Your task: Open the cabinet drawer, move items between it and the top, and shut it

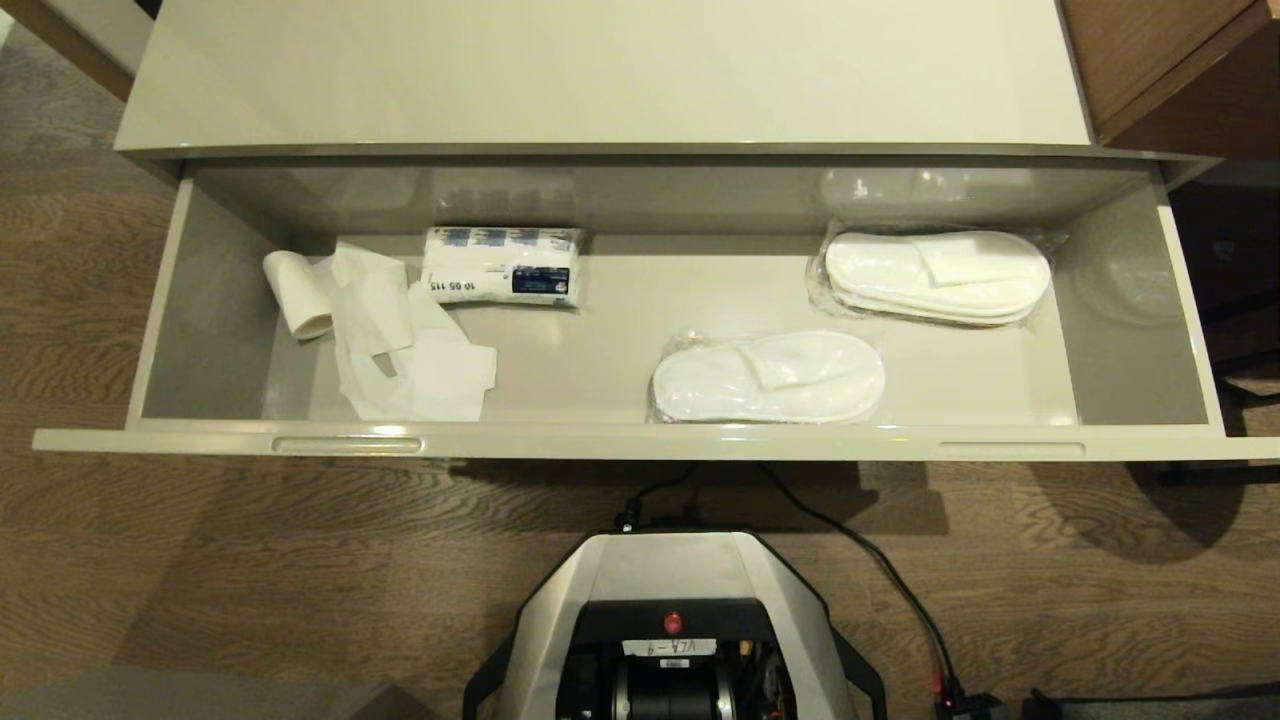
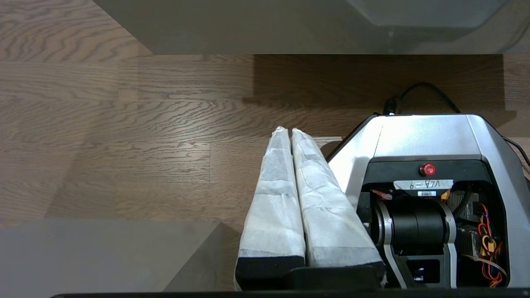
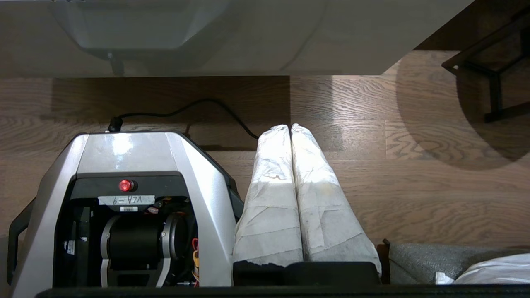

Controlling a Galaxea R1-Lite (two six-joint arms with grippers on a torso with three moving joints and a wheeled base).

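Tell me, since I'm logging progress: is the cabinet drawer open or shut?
Open. The cabinet drawer stands pulled out from under the top, its inside exposed with two slipper pairs lying in it.

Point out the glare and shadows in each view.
Head view: glare streaks on the drawer front, its shadow on the floor. Left wrist view: shadow band under the drawer. Right wrist view: bright patch on the right gripper, round shadow on the floor.
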